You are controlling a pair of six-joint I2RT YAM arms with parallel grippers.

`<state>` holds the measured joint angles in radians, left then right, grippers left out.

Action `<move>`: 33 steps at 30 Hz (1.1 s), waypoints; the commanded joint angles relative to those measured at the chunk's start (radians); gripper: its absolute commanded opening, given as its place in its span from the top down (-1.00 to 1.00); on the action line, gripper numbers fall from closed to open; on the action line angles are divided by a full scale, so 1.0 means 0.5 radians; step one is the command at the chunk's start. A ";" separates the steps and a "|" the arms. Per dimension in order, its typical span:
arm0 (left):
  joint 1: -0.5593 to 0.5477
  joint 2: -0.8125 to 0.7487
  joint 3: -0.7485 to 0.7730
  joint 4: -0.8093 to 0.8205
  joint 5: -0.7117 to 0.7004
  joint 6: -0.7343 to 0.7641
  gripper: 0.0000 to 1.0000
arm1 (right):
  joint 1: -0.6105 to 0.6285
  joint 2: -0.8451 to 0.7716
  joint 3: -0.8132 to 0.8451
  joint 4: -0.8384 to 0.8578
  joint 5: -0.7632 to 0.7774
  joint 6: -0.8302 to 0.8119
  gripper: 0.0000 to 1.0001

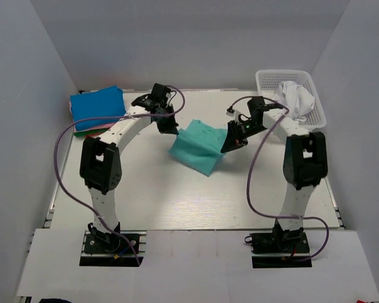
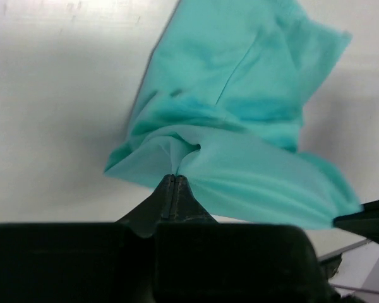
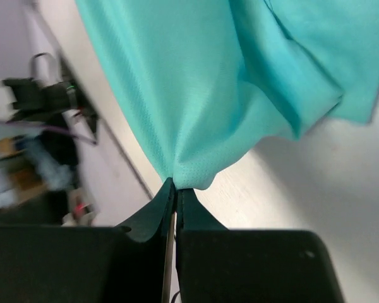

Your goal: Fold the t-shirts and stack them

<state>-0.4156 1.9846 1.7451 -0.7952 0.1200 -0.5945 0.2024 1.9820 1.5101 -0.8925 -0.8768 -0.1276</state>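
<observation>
A teal t-shirt (image 1: pixel 199 145) hangs between my two grippers above the middle of the table, its lower part draping down onto the tabletop. My left gripper (image 1: pixel 175 132) is shut on its left edge; in the left wrist view the closed tips (image 2: pixel 174 180) pinch the teal cloth (image 2: pixel 240 126). My right gripper (image 1: pixel 228 146) is shut on its right edge; in the right wrist view the tips (image 3: pixel 175 187) pinch the cloth (image 3: pixel 202 95). A stack of folded shirts (image 1: pixel 98 107), blue on top, lies at the far left.
A white plastic basket (image 1: pixel 303 88) at the far right holds a crumpled white shirt (image 1: pixel 298 98). White walls enclose the table on three sides. Purple cables loop from both arms.
</observation>
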 commanded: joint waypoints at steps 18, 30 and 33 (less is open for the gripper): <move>0.009 -1.616 -1.214 -0.385 0.376 -0.057 1.00 | 0.592 -1.313 -0.964 0.254 0.806 0.405 1.00; 0.009 -1.935 -1.303 -0.505 0.460 -0.231 1.00 | 0.641 -1.427 -0.904 0.192 0.349 0.433 1.00; 0.037 -1.843 -1.284 -0.417 0.310 -0.280 1.00 | 0.638 -1.286 -0.830 0.324 0.196 0.421 1.00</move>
<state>-0.4160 1.0473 1.1000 -1.0409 0.3950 -0.7101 0.5312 1.2896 1.0393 -0.7677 -0.7006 0.1123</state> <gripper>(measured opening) 0.019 0.012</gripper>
